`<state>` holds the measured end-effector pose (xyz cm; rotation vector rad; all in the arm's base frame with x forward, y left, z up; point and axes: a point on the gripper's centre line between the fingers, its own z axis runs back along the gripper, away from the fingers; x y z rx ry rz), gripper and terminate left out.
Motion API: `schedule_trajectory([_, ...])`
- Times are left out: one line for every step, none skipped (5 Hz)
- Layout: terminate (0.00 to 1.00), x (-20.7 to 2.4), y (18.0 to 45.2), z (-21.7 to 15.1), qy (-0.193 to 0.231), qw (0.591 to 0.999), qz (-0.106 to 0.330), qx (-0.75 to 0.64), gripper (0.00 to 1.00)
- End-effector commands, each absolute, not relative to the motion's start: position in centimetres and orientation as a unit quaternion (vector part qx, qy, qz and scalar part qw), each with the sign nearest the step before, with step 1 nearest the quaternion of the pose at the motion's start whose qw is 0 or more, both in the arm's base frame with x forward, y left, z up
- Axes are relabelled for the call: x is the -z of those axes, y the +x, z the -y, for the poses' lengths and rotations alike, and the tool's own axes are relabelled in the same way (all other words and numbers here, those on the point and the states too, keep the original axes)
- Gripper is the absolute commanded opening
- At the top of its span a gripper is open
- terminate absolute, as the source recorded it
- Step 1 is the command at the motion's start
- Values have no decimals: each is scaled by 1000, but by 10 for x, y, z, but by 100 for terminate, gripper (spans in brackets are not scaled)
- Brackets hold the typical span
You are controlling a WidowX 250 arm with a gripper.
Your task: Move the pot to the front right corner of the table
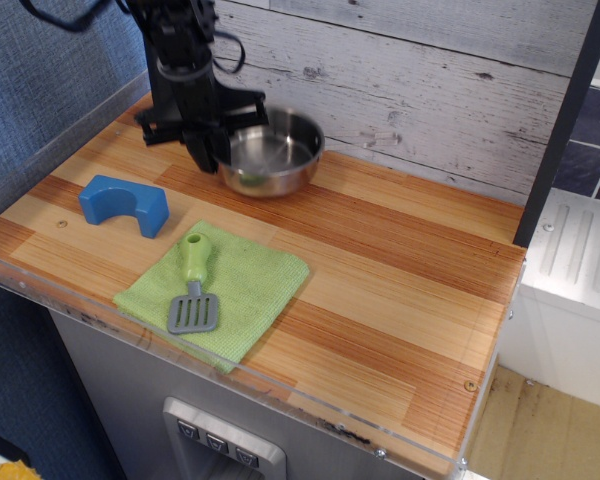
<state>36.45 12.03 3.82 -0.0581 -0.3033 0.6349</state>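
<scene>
The pot (280, 152) is a shallow shiny steel pan at the back left of the wooden table (410, 270). It is blurred and looks tilted, slightly off the surface. Its wire handle does not show. My black gripper (212, 152) comes down from above and is shut on the pot's left rim. The table's front right corner (460, 400) is far from the pot.
A blue arched block (123, 203) lies at the left. A green cloth (245, 290) with a green-handled grey spatula (192, 292) lies near the front edge. A plank wall runs behind the pot. A clear acrylic rim edges the table's front.
</scene>
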Motion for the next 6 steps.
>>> schedule_trajectory([0,-97,340,-113,-36,936,197,-291,0])
schedule_trajectory([0,-114,317,-99,-38,940,206,-270,0])
schedule_trajectory([0,-123,301,-78,-50,944,213,-247,0])
schedule_trajectory([0,-128,291,-44,-62,951,217,-210,0])
schedule_trajectory([0,-125,280,-18,-68,957,212,-186,0])
schedule_trajectory([0,-110,266,2,-58,968,193,-148,0])
